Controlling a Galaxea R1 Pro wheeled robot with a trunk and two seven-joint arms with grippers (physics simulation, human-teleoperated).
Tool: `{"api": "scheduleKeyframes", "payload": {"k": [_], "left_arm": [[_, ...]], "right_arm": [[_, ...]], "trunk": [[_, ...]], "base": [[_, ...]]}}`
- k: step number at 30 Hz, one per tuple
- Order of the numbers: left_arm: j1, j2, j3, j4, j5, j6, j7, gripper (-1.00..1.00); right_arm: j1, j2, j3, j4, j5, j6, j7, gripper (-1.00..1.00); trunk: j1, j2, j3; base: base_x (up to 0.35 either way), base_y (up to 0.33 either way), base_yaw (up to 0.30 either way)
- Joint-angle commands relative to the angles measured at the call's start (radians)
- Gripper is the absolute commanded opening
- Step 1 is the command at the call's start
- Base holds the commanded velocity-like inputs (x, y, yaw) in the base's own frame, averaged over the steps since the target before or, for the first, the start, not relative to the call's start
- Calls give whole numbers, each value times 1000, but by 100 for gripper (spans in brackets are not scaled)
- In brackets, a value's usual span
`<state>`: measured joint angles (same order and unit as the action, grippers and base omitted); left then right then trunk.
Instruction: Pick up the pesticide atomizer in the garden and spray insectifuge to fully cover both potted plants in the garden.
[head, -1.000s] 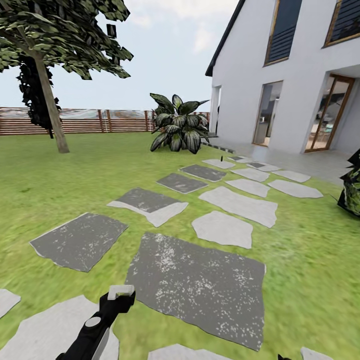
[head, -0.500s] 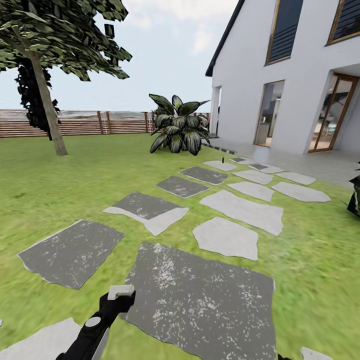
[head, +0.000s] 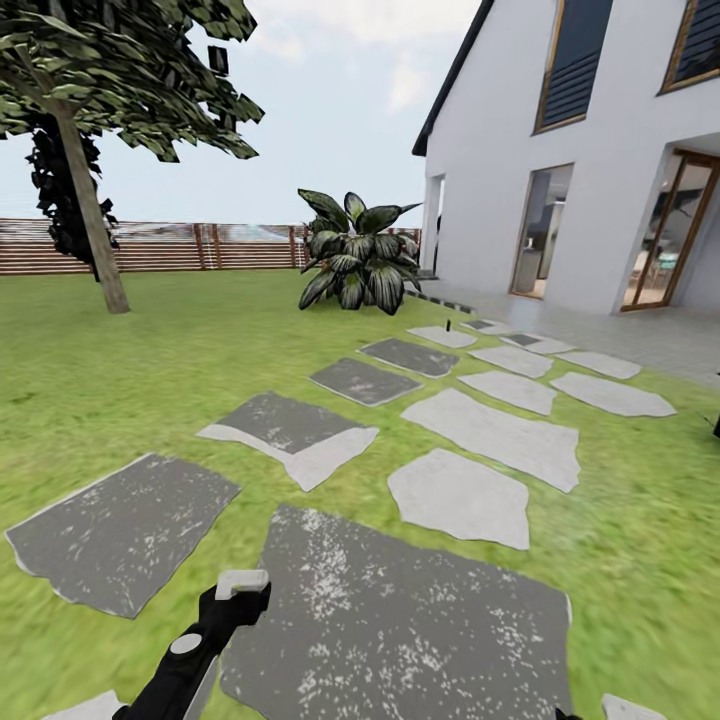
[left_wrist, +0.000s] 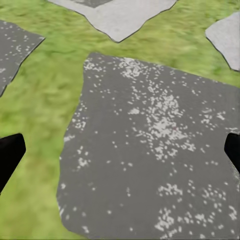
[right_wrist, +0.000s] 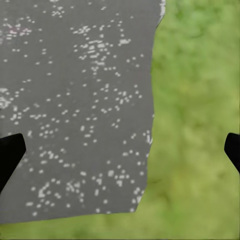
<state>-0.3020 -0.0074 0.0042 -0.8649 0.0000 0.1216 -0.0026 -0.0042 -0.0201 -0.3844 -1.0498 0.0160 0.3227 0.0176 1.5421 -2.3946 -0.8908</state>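
The pesticide atomizer is out of view, or too far off to make out. A tiny dark upright thing (head: 447, 324) stands on a far stepping stone, too small to identify. My left gripper (head: 238, 600) hangs low over a dark grey stepping stone (head: 400, 620). In the left wrist view the left gripper (left_wrist: 120, 152) is open, its black fingertips (left_wrist: 10, 156) at the picture's edges with only stone and grass between them. The right gripper (right_wrist: 120, 152) is also open and empty, over a stone's edge (right_wrist: 147, 125) and lawn.
Stepping stones (head: 490, 430) lead across the lawn toward a white house (head: 560, 150) with glass doors. A big striped-leaf plant (head: 355, 255) stands by the house corner. A tree (head: 90, 180) and a slatted wooden fence (head: 200, 245) close the far left.
The whole head view has shifted: the stones have slid down and spread outward, and the dark leafy plant at the right edge has almost left the picture. The left arm keeps its pose.
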Motion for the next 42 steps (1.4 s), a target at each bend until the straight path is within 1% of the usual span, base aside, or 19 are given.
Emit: {"api": "scheduleKeyframes", "payload": {"k": [1,9,21,31,42], "left_arm": [[0,0,0,-2,0,6,0,100],[0,0,1,-2,0,6,0,100],[0,0,1,-2,0,6,0,100],[0,0,1,-2,0,6,0,100],[0,0,1,-2,0,6,0,100]], "right_arm": [[0,0,-1,-2,2,6,2,100],[0,0,1,-2,2,6,2,100],[0,1,2,-1,3,6,2,100],[0,2,2,-1,7,6,2,100],[0,1,1,-1,1,6,4,100]], "trunk": [[0,0,-1],[0,0,-1],[0,0,-1],[0,0,-1],[0,0,-1]], "base": [[336,0,0],[336,0,-15],[336,0,-124],[336,0,-9],[336,0,0]]}}
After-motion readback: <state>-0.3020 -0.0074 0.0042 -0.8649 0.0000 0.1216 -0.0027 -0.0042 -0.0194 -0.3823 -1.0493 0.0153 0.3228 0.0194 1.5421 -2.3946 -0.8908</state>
